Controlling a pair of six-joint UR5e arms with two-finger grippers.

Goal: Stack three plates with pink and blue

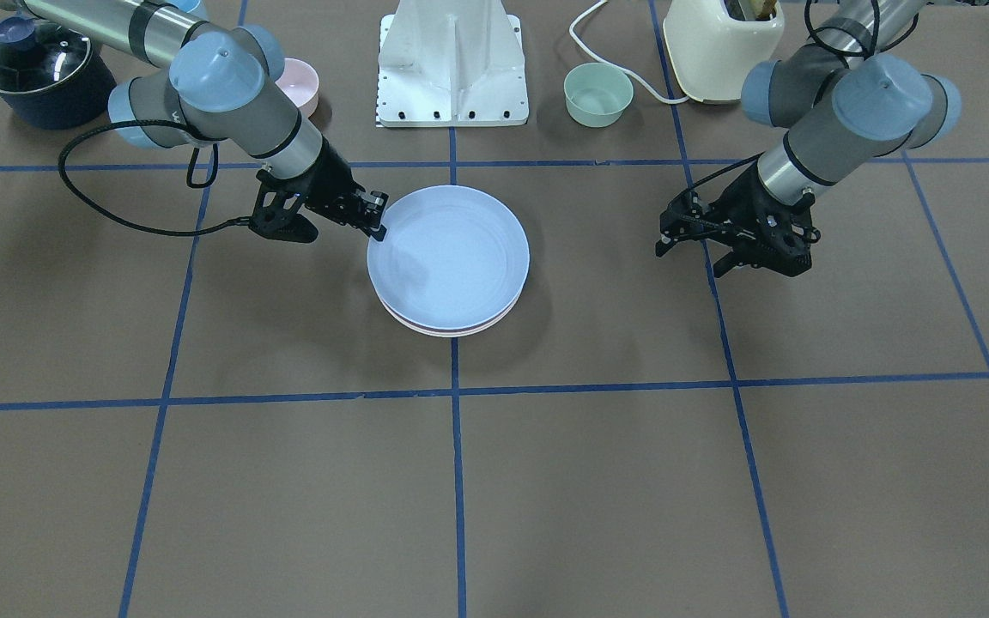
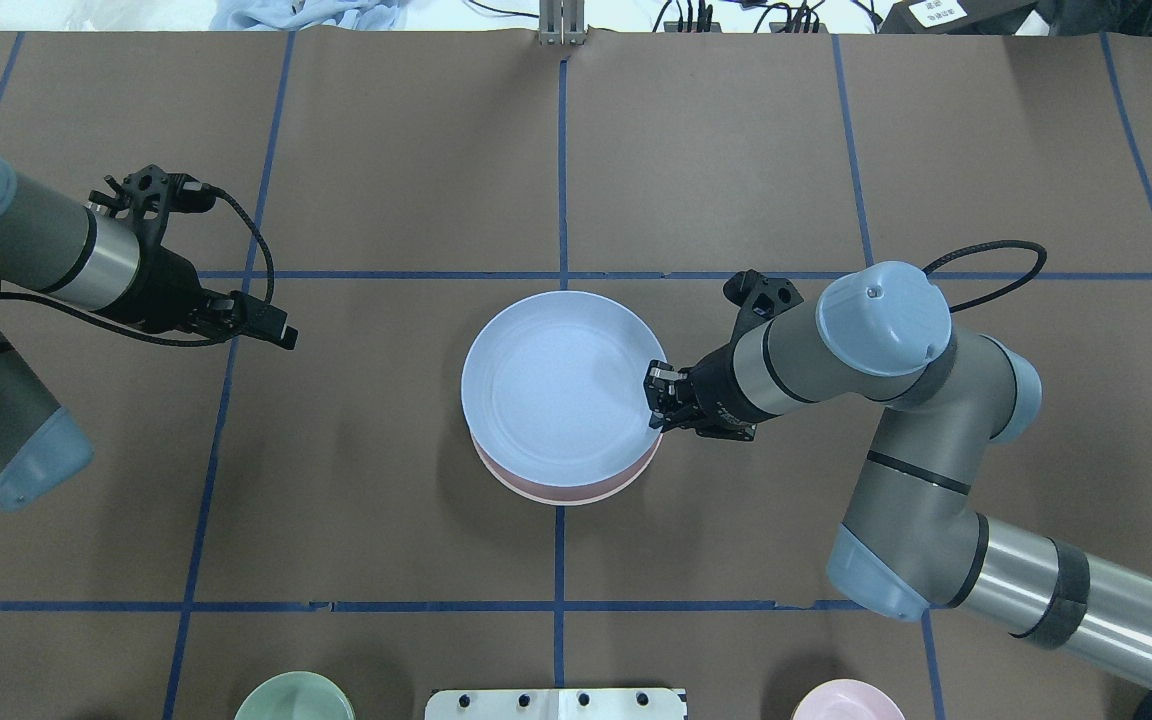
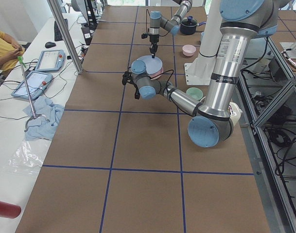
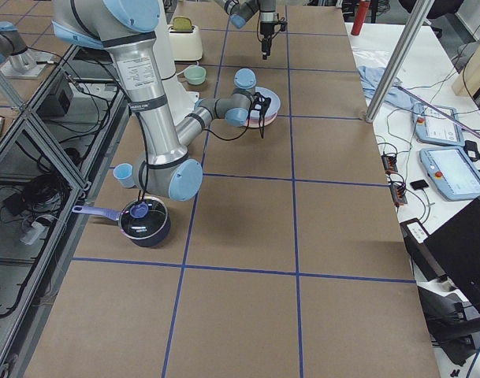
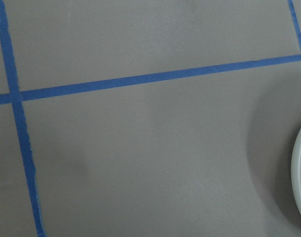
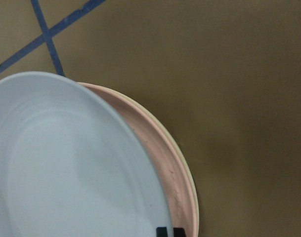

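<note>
While the right gripper [image 2: 658, 398] pinches the 3 o'clock rim of the light blue round shallow matte plastic plate [image 2: 556, 385], that plate is held just above the pale pink round shallow plate [image 6: 160, 148], offset toward 12 o'clock in the overhead view; cream round shallow plate [image 6: 191, 183] lowest. Stack at centre of brown taped table [image 2: 386, 450]. At the stack's 9 o'clock, well apart, left gripper [image 1: 690, 257] with jaws spread

Pink bowl [image 1: 304, 86] sits back from the right gripper [image 1: 379, 225], toward the base, with a lidded pot [image 1: 44, 73] farther out. Back from the left gripper [image 1: 688, 260]: green bowl [image 1: 598, 94], cream toaster [image 1: 722, 47] beside it.
</note>
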